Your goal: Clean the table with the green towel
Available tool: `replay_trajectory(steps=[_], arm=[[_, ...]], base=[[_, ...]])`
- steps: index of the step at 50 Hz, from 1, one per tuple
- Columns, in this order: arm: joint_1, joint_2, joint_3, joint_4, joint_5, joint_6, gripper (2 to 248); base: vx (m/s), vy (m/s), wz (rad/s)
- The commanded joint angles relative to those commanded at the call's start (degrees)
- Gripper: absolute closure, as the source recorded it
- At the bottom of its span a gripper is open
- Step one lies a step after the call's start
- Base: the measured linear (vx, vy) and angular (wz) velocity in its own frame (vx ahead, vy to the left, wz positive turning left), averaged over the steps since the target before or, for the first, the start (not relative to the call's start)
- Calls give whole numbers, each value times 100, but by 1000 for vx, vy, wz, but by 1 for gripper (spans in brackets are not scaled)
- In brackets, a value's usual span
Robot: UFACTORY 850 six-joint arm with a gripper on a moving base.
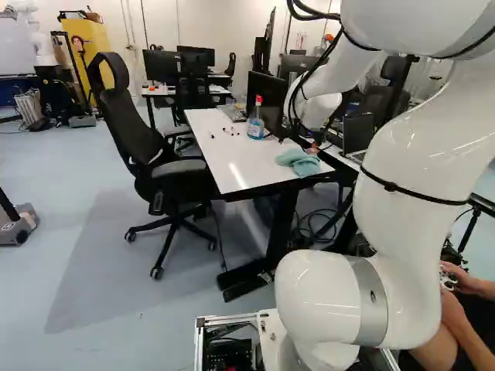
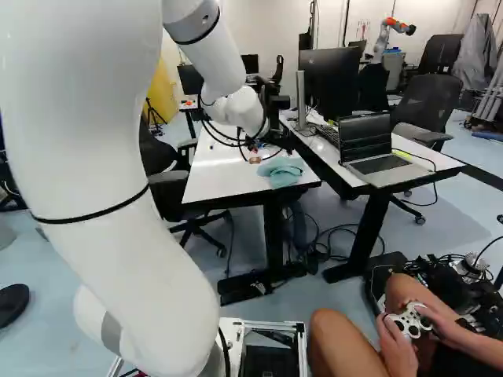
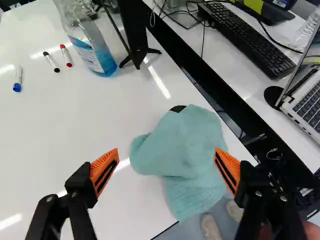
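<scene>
"Can you see what the gripper is up to?"

"It's over the table, fingers spread wide, orange pads well apart. It has hold of nothing."

"And the green towel?"

"Right there in the wrist view, bunched and folded on the white tabletop, between the two fingers and ahead of them. I can't tell whether the finger nearer the keyboard touches it. It sits at the corner of the table, reaching the edge."

"Something dark is poking out from under it."

"A rounded black edge, yes. I can't make out what it belongs to."

"What else is on that table?"

"Farther along there's a clear bottle of blue liquid, with a red top in the left base view, just beside a black upright panel on splayed feet. Near the bottle lie a red-capped marker and a black-capped one, side by side. A blue-capped marker lies a bit apart from those two."

"And around it?"

"An office chair stands along one side. Across a dark gap is a second desk, with the keyboard and an open laptop on it."
</scene>
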Motion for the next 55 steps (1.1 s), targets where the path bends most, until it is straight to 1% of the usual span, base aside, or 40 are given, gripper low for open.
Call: replay_trajectory(steps=[16,41,55], arm=[[240,398,785,0,829,0,3],[680,1127,2221,0,2346,0,3],[887,1470,2897,0,3061,0,3]], base=[[0,0,0],[0,0,0],[0,0,0]])
